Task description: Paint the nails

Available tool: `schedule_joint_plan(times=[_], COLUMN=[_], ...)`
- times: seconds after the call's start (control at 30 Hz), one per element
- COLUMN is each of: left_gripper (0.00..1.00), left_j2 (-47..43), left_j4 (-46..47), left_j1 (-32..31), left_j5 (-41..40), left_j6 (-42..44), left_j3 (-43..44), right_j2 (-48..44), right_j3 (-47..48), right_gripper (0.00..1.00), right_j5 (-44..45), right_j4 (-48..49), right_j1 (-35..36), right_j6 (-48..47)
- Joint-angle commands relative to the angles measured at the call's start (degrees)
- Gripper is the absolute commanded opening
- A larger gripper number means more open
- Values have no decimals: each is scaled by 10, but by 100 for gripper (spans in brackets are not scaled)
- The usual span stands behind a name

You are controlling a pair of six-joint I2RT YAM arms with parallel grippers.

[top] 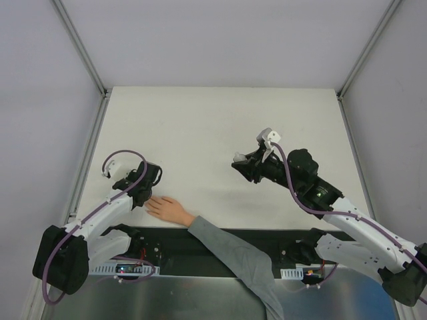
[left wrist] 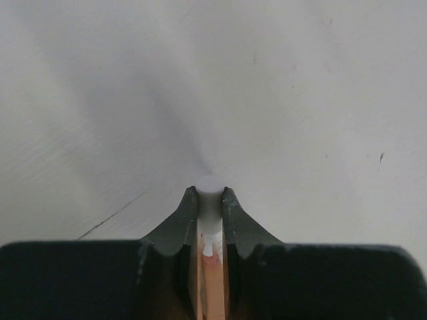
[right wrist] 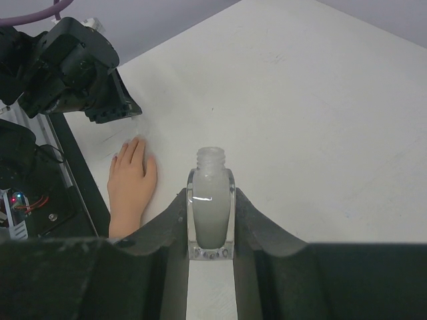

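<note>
The worktop [top: 200, 127] is plain off-white. The left pincer [left wrist: 211, 193] is dark grey to black; between its jaws sits a white cap [left wrist: 211, 185], with a pinkish-beige strip and a whitish patch further back. The right pincer [right wrist: 212, 195] is black, and between its jaws stands a milky whitish bottle [right wrist: 211, 217] with a clear base. Left of that pincer lies a pale pinkish-beige hand [right wrist: 130, 183], its nails [right wrist: 138, 142] skin-coloured. Its sleeve [top: 233, 257] is grey. The cables [top: 290, 180] are purple.
</note>
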Motion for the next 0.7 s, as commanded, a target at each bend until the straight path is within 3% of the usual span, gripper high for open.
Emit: schedule_joint_plan(times=[0.0,0.67], left_gripper=[0,0], left_j2=[20,57], left_j4=[19,35], left_j1=[-2,-2], left_j5=[-27,-9], left_j6=[16,24], left_j3=[14,26], right_j2=[-8,-6], right_j3=[1,-3], right_gripper=[0,0], right_j5=[-9,-13], right_j4=[44,48], right_j1=[-4,-8], right_j6=[9,10])
